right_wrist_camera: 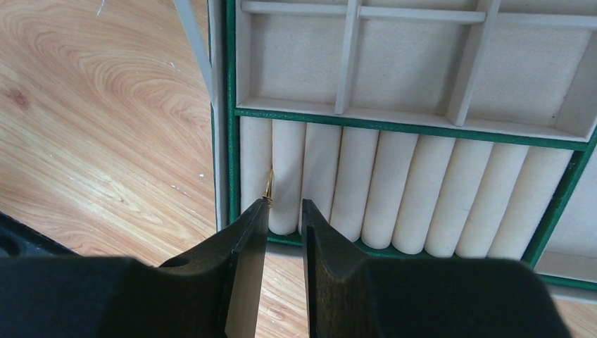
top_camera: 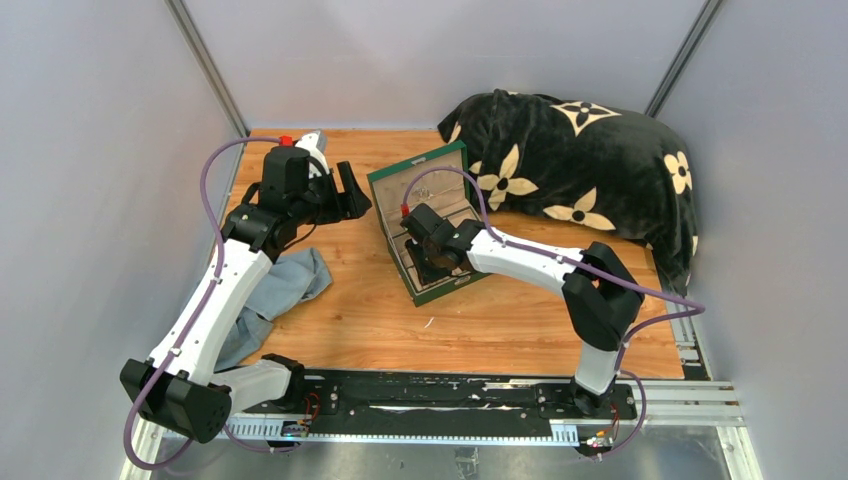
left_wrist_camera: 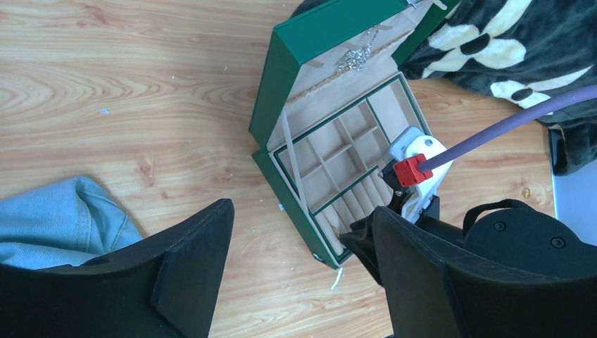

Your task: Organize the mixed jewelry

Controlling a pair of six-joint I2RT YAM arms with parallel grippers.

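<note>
A green jewellery box (top_camera: 381,199) lies open mid-table, with beige compartments and a row of ring rolls (right_wrist_camera: 394,190). A small gold ring (right_wrist_camera: 269,186) stands in the slot between the first two rolls. My right gripper (right_wrist_camera: 284,208) hangs over that end of the rolls. Its jaws are a narrow gap apart and the left fingertip (right_wrist_camera: 259,211) touches the ring. A silvery cluster (left_wrist_camera: 355,58) hangs inside the lid. My left gripper (top_camera: 350,195) is wide open and empty, above the table left of the box.
A blue cloth (top_camera: 285,290) lies at the left under the left arm. A dark flowered blanket (top_camera: 580,170) fills the back right. A thin pale sliver (left_wrist_camera: 336,279) lies on the wood by the box's near corner. A tiny gold speck (left_wrist_camera: 526,192) lies right of the box.
</note>
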